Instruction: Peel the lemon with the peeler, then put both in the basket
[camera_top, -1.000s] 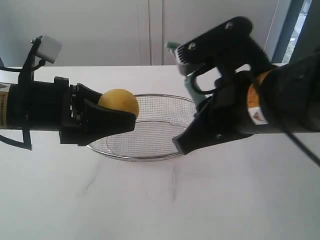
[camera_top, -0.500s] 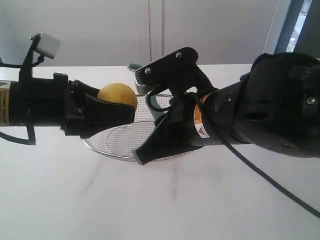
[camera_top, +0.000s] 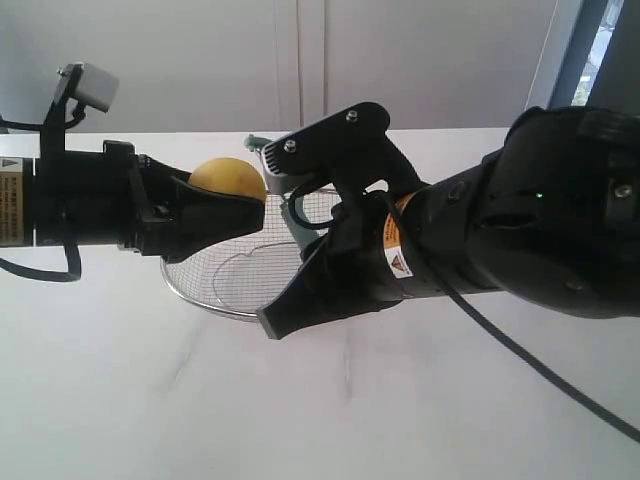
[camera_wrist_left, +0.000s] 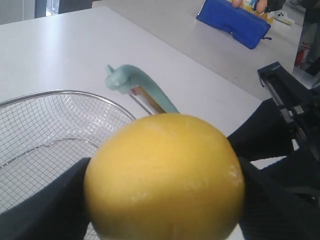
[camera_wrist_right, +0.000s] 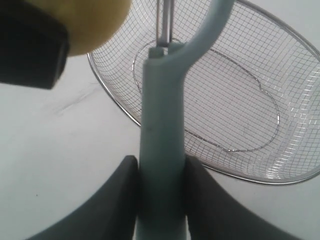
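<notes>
A bright yellow lemon (camera_top: 228, 178) hangs above the far-left rim of the wire basket (camera_top: 200, 297), and my left gripper (camera_top: 250, 192) is shut on it, one black finger on each side (camera_wrist_left: 165, 200). My right gripper (camera_top: 280, 235) is shut on the thick handle of the pale teal peeler (camera_top: 295, 215). The peeler's hooked head (camera_wrist_left: 142, 90) and metal blade reach up just behind the lemon (camera_wrist_left: 165, 175), close to its skin. Whether the blade touches the lemon I cannot tell. In the right wrist view the handle (camera_wrist_right: 162, 125) sits between both fingers (camera_wrist_right: 161, 165), over the basket (camera_wrist_right: 240, 176).
The basket stands on a white table (camera_top: 300, 410) with bare surface in front of it. My bulky right arm (camera_top: 520, 230) covers the basket's right half. A blue case (camera_wrist_left: 232, 20) lies on another table far behind.
My right arm has swung left with the peeler, bringing its head down beside the lemon. My left gripper has shifted slightly with the lemon.
</notes>
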